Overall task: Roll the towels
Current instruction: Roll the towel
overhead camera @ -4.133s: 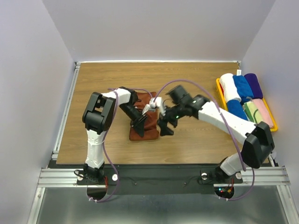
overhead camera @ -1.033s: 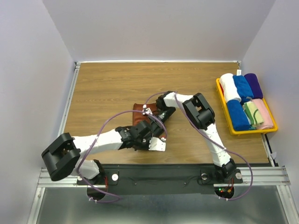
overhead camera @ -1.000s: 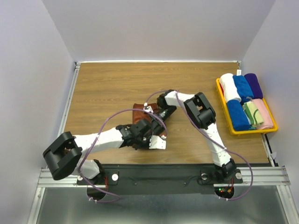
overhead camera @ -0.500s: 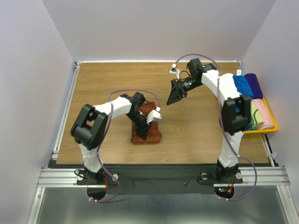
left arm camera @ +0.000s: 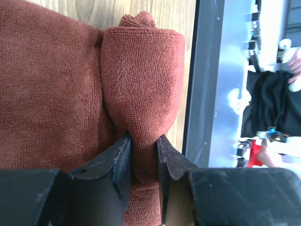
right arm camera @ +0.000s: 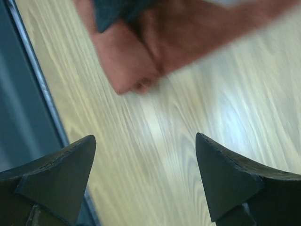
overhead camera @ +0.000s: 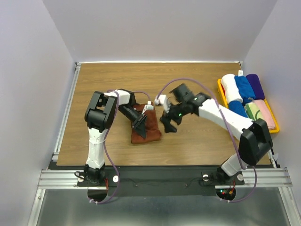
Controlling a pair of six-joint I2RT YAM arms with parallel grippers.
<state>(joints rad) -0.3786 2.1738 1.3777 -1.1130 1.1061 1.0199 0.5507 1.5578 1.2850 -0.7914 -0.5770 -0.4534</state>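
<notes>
We see the right gripper [overhead camera: 168, 125] left of the tray [overhead camera: 261, 132], just beside the brown towel [overhead camera: 149, 129]. Half a second ago it hung much farther back over the table [overhead camera: 103, 84]. Its jaws stand wide and hold nothing. The left gripper [left arm camera: 143, 141] is clamped on the end of the roll, as it was then. We judge the right one is coming in to help with the rolling, so this towel is only part done. The brown towel lies on the table well left of the tray. It is thick terry, with one side wound tight and the rest flat beside it. The cream towel [overhead camera: 254, 112] sits rolled in the tray.
</notes>
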